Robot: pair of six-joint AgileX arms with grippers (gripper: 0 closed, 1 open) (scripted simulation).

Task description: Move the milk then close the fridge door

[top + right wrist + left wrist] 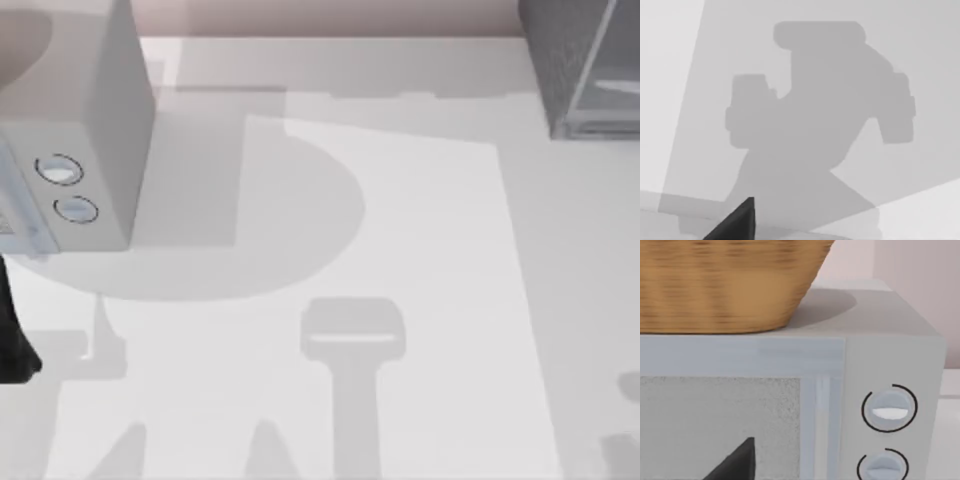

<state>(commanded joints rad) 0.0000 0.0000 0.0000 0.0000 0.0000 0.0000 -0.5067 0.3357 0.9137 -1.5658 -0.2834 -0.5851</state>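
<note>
One white tabletop carries two appliances. At the top view's left stands one pale microwave with two round dials; the left wrist view shows one wicker basket resting on its roof. At the far right corner from the microwave sits one dark grey speckled fridge cabinet, its pale glassy fridge door swung out from it. A dark part of the left arm shows just below the microwave's front. Whether either hand is clenched or released cannot be told.
</note>
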